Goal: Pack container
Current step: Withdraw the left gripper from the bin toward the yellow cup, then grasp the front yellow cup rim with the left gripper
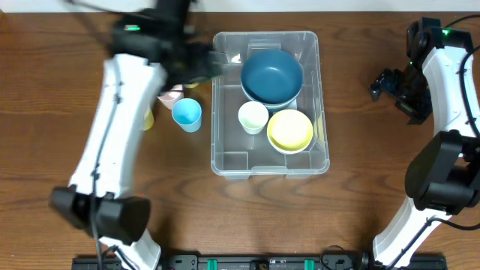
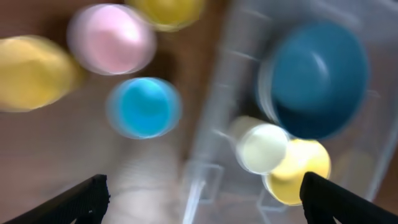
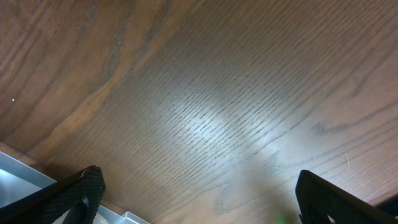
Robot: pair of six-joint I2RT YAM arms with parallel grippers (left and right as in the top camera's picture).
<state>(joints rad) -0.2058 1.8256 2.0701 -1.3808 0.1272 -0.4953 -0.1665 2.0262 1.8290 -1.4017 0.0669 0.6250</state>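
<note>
Well, my left gripper (image 2: 202,190) hangs spread wide and empty. The container (image 1: 229,146) wall runs right under its middle, and the blue cup (image 2: 144,107) sits just ahead on its left. That view is smeared, so I judge the arm is moving fast. A drop from here could land a finger on the wall and shove the container, or knock the blue cup into the pink cup (image 2: 112,38). My right gripper (image 3: 198,186) is spread too, empty over table (image 3: 205,93), with the container's corner by its left finger.
</note>
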